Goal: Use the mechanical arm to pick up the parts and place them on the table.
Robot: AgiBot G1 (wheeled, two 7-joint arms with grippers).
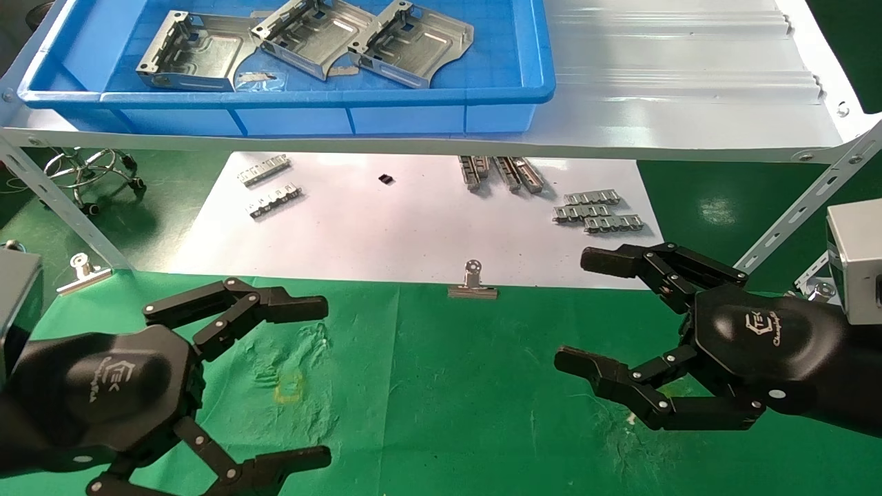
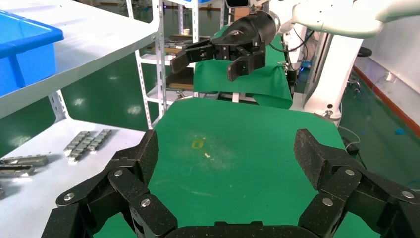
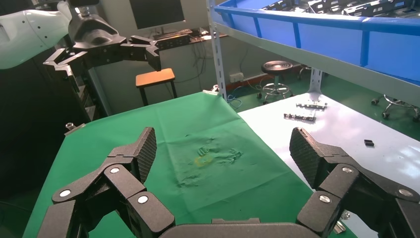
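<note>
Three silvery sheet-metal parts (image 1: 310,43) lie in a blue bin (image 1: 386,110) on the grey shelf at the top of the head view. My left gripper (image 1: 313,379) is open and empty, high over the green table (image 1: 441,386) at the left. My right gripper (image 1: 579,313) is open and empty over the table at the right. Each wrist view shows its own wide-open fingers (image 2: 148,153) (image 3: 146,148) above bare green cloth with a yellow mark (image 3: 202,161). The other arm's hand shows farther off in each wrist view.
The grey metal shelf (image 1: 689,103) overhangs a white sheet (image 1: 386,234) that carries small toothed metal strips (image 1: 596,210) and a small black piece (image 1: 386,179). Binder clips (image 1: 473,282) hold the cloth's far edge. Slanted shelf legs (image 1: 799,207) stand at both sides. A stool (image 1: 96,169) stands far left.
</note>
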